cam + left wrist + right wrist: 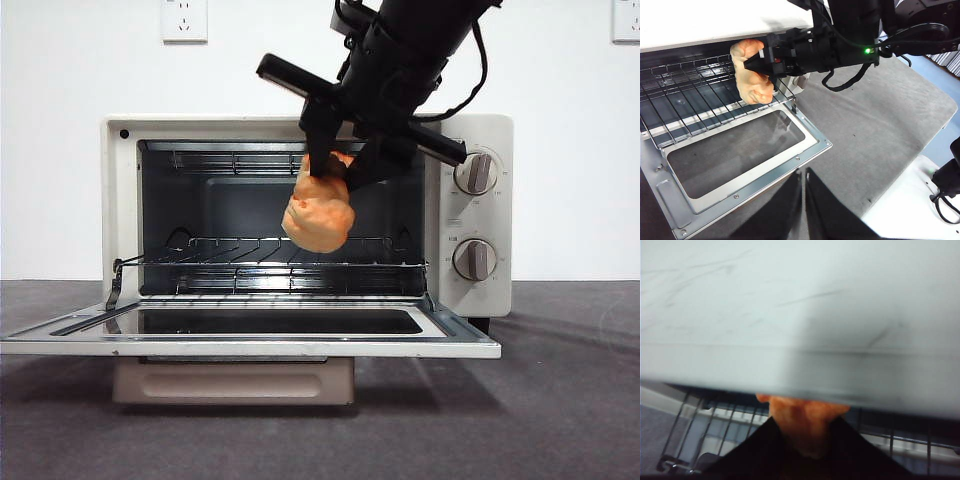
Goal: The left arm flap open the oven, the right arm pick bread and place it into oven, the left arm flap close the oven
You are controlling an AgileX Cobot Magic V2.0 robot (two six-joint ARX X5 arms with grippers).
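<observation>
The cream-white oven stands with its glass door flapped down flat. My right gripper comes in from above and is shut on the golden-orange bread. It holds the bread in the cavity's mouth, a little above the wire rack. The left wrist view shows the bread over the rack's front edge, and the right wrist view shows it between the jaws, under the oven's top. My left gripper is shut and empty, back from the open door.
The oven's two beige knobs are at its right. The grey table runs out to the oven's right. White wall behind, with sockets.
</observation>
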